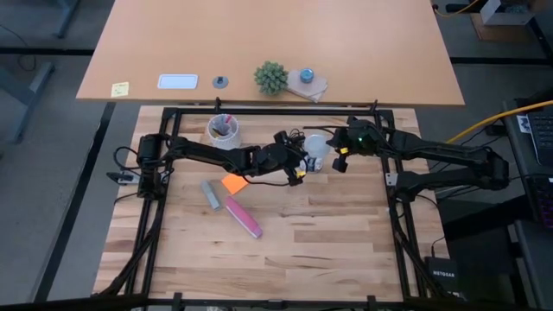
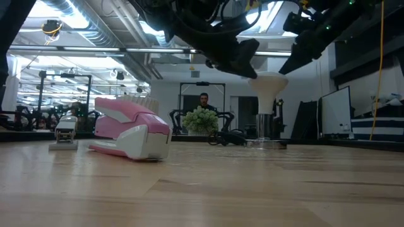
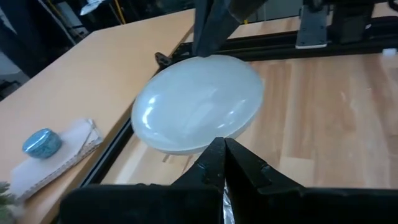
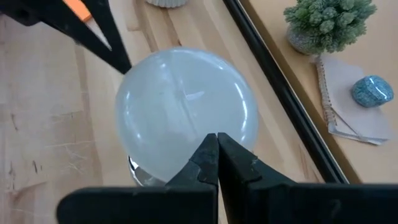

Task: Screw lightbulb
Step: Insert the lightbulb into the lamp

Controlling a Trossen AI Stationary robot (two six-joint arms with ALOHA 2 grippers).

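Observation:
The white frosted lightbulb (image 1: 316, 146) stands upright, its base in the shiny metal socket (image 2: 265, 135) on the wooden table, just in front of the black frame's far rail. My left gripper (image 1: 301, 168) is shut at the side of the bulb's round top that faces the table's left. My right gripper (image 1: 335, 157) is shut at the opposite side. The bulb is large in the left wrist view (image 3: 199, 102) and the right wrist view (image 4: 186, 112). My left gripper touches the round top's rim (image 4: 129, 67) with the tips of its shut fingers. It comes slanting down from the table's left. The bulb stays upright in the socket. My right gripper touches the round top's opposite rim (image 3: 203, 57) with its shut fingertips. It comes slanting down from the table's right.
A white cup with pens (image 1: 223, 130) stands left of the bulb. An orange note (image 1: 233, 182), a grey bar (image 1: 210, 194) and a pink stapler (image 1: 244, 216) lie nearer the front. A black cord (image 2: 227, 137) runs from the socket. A plant (image 1: 270, 78) stands on the far desk.

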